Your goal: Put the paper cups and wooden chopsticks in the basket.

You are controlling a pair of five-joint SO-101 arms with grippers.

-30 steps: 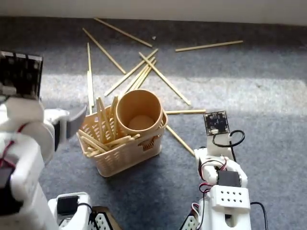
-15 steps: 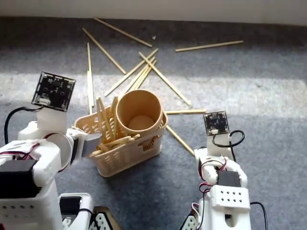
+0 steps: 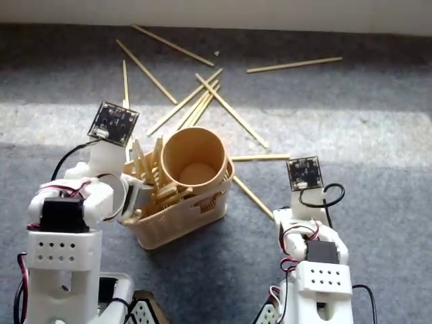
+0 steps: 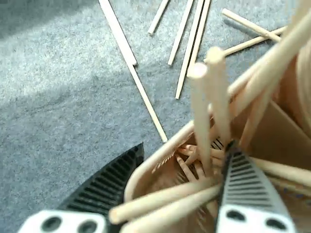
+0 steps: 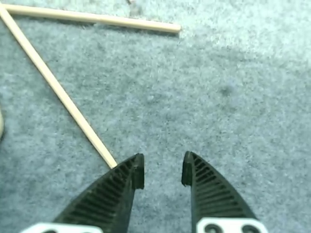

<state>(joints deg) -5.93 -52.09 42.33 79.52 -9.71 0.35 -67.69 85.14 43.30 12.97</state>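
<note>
**Item 1: my left gripper** [image 4: 184, 147]. The jaws are spread wide and clamp nothing. One finger is outside the wall of the basket [image 4: 146, 167] and the other is inside it among the sticks, so the rim runs between them. Two upright chopsticks [image 4: 206, 97] rise in the gap, close to the inner finger. I cannot tell whether they touch it.

**Item 2: my right gripper** [image 5: 162, 170]. The jaws are parted by a narrow gap with nothing between them. It hangs over the grey carpet [image 5: 233, 87]. A loose chopstick [image 5: 58, 87] ends just beside one fingertip, and a second stick [image 5: 92, 18] lies farther out, crossing the far end of the first.

**Item 3: basket.** It stands on the carpet between my two arms, with its near wall against my left arm. It holds:
- one paper cup [image 3: 196, 162], upright with its mouth open to the top, on the side away from my left arm
- a bundle of leaning sticks [image 3: 145, 169] on the side next to my left arm — some of them poke above the rim

**Item 4: scattered chopsticks** [image 3: 202, 101]. They lie flat on the carpet beyond the basket, and several cross one another. A lone stick [image 3: 293, 65] lies well apart at the far right. Two more — a short one [image 3: 260, 158] and a slanted one [image 3: 253, 197] — lie just beside the basket, toward my right arm.
</note>
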